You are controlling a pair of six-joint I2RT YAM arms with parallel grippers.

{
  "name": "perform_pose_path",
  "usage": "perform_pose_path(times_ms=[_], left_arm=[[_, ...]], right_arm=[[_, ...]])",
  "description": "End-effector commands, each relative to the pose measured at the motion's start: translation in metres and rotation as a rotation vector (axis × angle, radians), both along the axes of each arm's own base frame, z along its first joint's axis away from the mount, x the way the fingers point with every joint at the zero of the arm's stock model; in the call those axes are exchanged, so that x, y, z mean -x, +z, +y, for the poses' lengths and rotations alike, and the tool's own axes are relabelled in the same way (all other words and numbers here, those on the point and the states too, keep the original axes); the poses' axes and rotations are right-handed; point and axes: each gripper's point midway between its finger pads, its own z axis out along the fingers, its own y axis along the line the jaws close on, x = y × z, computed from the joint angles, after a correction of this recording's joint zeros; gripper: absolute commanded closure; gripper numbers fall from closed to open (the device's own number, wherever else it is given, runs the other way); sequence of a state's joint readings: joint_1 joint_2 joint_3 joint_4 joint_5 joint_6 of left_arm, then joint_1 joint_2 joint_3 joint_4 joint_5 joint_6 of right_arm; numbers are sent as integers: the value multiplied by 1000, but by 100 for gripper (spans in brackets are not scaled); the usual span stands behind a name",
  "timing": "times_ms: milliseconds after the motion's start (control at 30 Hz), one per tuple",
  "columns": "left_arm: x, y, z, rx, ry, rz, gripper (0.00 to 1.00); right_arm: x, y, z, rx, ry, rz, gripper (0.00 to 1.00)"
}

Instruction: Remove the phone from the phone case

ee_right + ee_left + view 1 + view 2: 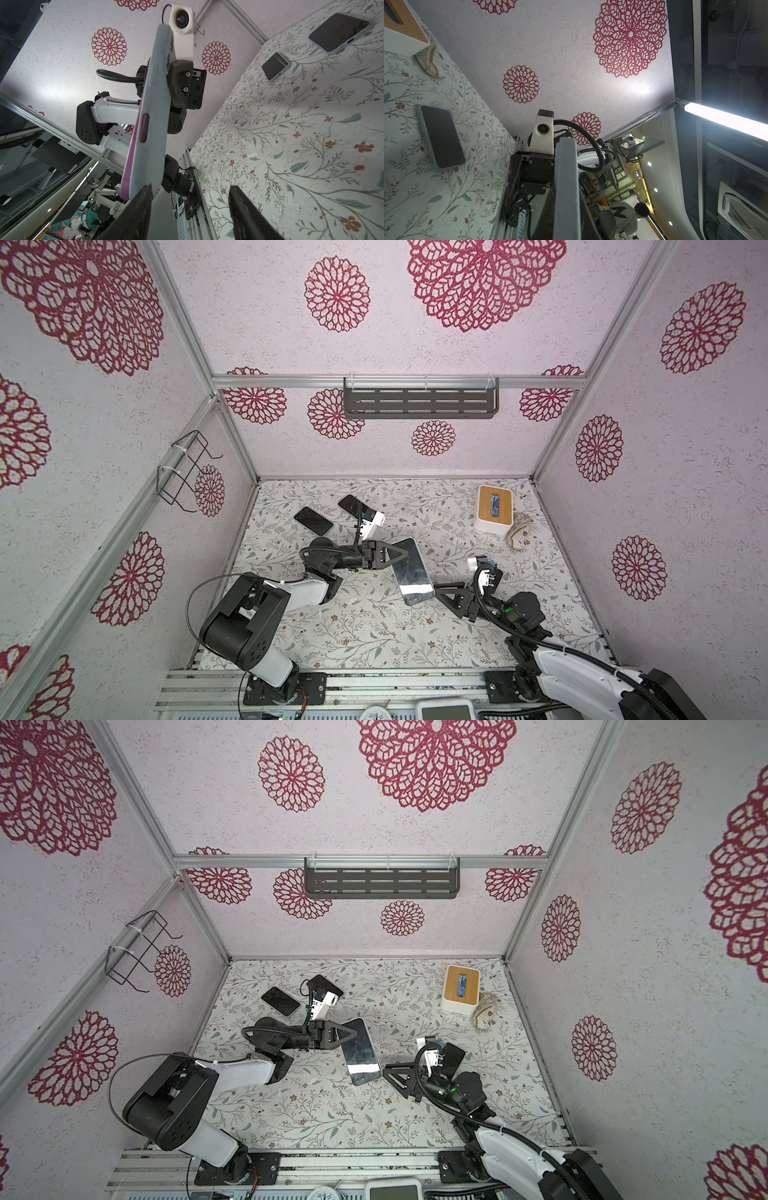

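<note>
The phone (pixel 411 572) (pixel 361 1052) hangs above the middle of the table with its glossy screen up. My left gripper (pixel 401 553) (pixel 353 1031) is shut on its left long edge. In the right wrist view its purple rim (pixel 133 149) sits inside the pale grey phone case (pixel 151 108). In the left wrist view the case edge (pixel 566 176) fills the shut jaws. My right gripper (pixel 436 590) (pixel 386 1071) (pixel 189 199) is open at the phone's near end. One of its fingers (pixel 139 207) meets the case corner, and the gap between the two is empty.
Two dark phones (pixel 313 520) (pixel 353 506) lie at the back left. Another cased phone (pixel 451 1058) (pixel 440 137) lies by my right wrist. A white tissue box (pixel 494 510) and a mesh pouch (pixel 519 535) stand at the back right. A grey shelf (pixel 419 400) hangs on the back wall.
</note>
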State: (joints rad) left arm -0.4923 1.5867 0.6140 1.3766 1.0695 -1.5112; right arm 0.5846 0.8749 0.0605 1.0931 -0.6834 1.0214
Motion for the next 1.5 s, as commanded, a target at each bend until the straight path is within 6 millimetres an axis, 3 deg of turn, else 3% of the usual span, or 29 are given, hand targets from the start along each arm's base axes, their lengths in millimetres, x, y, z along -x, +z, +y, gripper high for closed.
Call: perform_pose_path(times_ms=[0,400,1467], left_arm=[[0,16,0,36,4,-66,100],[1,15,0,34,2,-64,100],[-1,14,-1,32,3,-69,100]], right_arm=[[8,24,-1,-49,13,-100,38],[9,36,-10,-81,-28,-112,35],[12,21,16,-58,77,-72,42]])
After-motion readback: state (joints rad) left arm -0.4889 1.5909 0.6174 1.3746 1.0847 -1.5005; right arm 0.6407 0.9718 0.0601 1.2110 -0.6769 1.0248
